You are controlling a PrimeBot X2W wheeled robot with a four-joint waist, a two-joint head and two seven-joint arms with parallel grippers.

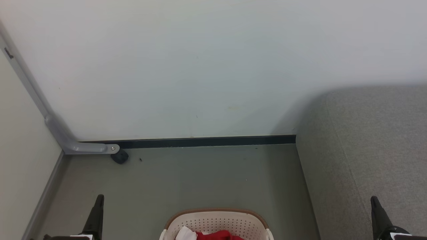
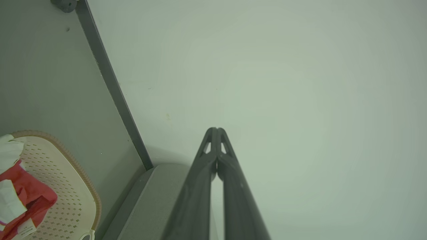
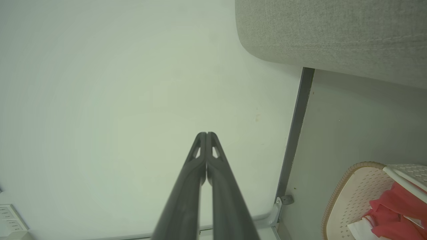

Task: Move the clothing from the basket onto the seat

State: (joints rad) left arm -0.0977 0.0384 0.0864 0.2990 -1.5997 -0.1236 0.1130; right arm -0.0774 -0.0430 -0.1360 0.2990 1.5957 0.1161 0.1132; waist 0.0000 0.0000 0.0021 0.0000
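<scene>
Head view gives us the soft red clothing with white trim point(image 1: 217, 235) lying in the oval cream-white perforated plastic basket point(image 1: 213, 222) on the grey floor point(image 1: 200, 180), midway between our arms and nearer us than both tips. Our left fingers point(image 1: 97, 210) and right fingers point(image 1: 377, 210) are pressed together, holding nothing. We judge both arms equally near; the large grey fabric seat point(image 1: 377, 143) lies on the right fingers' side.

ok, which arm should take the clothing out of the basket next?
Right, likely. Both grippers are shut and empty, flanking the basket, but the right gripper is on the seat's side, a short carry for the clothing; the left gripper is on the far side.
</scene>
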